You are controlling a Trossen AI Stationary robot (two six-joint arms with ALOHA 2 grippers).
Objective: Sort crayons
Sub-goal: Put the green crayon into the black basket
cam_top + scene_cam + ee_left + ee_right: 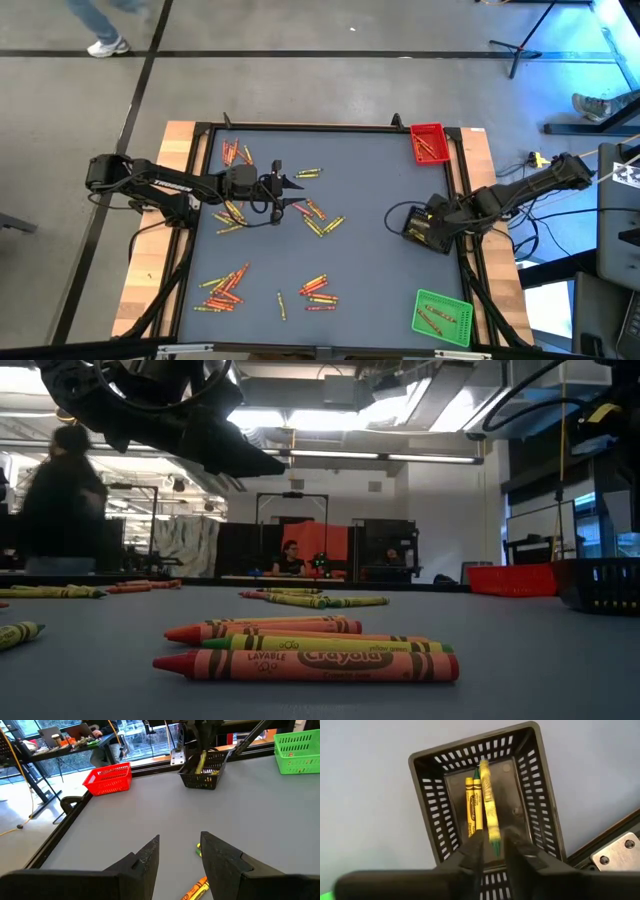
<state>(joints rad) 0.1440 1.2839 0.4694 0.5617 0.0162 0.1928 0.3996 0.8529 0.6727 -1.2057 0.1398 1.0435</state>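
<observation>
The step in hand looks like a drop-off: the right hand (492, 851) hangs directly over the black tray (427, 810) with a yellow crayon (488, 805) between its fingers (470, 852), the crayon's far end slanting down toward the tray's floor. The fingers are just letting go of it; the crayon sits in the narrow gap between them. Two more yellow crayons (473, 805) lie flat on the tray floor just beside the slanting one. By my reading, the next move calls for the fingers to part fully so the crayon falls clear inside the tray walls, then a lift straight up before reaching back for another.

Farther from the black tray, toward the middle of the desk (370, 200), the left hand (283, 190) hovers with its fingers (145, 860) apart and nothing between them. An orange crayon (196, 890) lies on the desk right under it, with a yellow one (198, 850) close by.

Farther still from the black tray, the loose crayons (316, 217) are scattered in clusters across the desk's middle and its left half. The red tray (429, 142) and the green tray (441, 317) sit at the two right-hand corners of the desk, on either side of the black tray, each with a few crayons inside.
</observation>
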